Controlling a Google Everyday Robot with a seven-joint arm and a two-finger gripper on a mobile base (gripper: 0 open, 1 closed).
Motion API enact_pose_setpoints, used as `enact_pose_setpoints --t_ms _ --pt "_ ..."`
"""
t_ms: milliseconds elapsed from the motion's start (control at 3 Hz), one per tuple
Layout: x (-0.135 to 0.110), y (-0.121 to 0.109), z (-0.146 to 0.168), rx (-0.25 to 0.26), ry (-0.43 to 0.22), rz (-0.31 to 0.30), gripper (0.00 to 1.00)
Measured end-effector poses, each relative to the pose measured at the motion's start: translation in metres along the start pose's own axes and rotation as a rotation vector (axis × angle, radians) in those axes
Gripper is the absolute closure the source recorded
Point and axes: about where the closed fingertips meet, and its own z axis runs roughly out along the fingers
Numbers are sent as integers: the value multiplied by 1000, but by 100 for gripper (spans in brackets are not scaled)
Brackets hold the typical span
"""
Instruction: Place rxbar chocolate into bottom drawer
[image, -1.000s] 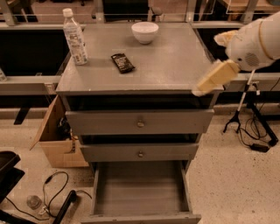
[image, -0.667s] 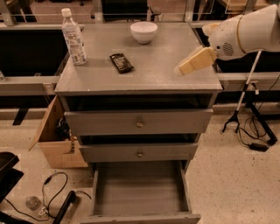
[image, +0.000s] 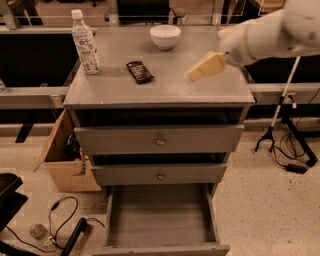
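The rxbar chocolate (image: 139, 71), a small flat black-wrapped bar, lies on the grey cabinet top (image: 160, 85), left of centre. The bottom drawer (image: 160, 215) is pulled out and shows a plain grey inside with nothing in it. My gripper (image: 204, 67) hangs above the right part of the cabinet top, to the right of the bar and apart from it, on a white arm that comes in from the upper right. It holds nothing that I can see.
A plastic water bottle (image: 84, 43) stands at the top's left. A white bowl (image: 165, 36) sits at the back centre. Two upper drawers with round knobs (image: 160, 141) are closed. A cardboard box (image: 62, 157) and cables lie on the floor at left; a stand (image: 280, 120) is at right.
My arm and gripper have swung left and inward from the cabinet's right edge to over its top, closer to the bar. The bar, bottle, bowl and drawers have not moved.
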Motion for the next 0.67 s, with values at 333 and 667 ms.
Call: enact_pose_setpoints --t_ms 333,667 --pt "-10 -5 77 52 53 27 0" --pt "-16 11 149 35 116 75 0"
